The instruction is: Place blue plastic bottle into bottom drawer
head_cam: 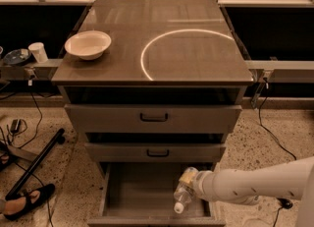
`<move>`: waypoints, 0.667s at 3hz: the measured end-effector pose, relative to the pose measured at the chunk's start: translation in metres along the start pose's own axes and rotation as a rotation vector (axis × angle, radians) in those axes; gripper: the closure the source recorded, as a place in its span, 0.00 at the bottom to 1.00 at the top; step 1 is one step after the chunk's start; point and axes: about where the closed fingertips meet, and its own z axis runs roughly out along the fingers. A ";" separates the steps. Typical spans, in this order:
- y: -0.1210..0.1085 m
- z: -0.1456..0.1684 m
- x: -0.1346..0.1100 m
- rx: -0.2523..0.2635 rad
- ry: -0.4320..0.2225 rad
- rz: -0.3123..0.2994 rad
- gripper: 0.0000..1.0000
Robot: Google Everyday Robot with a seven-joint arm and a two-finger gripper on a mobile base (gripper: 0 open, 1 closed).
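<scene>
The bottom drawer [132, 194] is pulled open, its flat grey inside bare on the left. The blue plastic bottle [182, 195] hangs over the drawer's right part, tilted with its white cap pointing down toward the front. My gripper [189, 181] reaches in from the right on a white arm and is shut on the bottle's upper end. The gripper's far side is hidden behind the bottle.
A white bowl [88, 44] sits on the cabinet top at the left. The two upper drawers [153, 118] stick out a little above the open one. A black pole [34, 164] and cables lie on the floor at the left. A paper cup [38, 52] stands on a side ledge.
</scene>
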 end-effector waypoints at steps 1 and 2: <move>-0.002 0.000 0.007 -0.002 0.014 0.009 1.00; 0.001 0.012 0.000 -0.030 0.009 0.040 1.00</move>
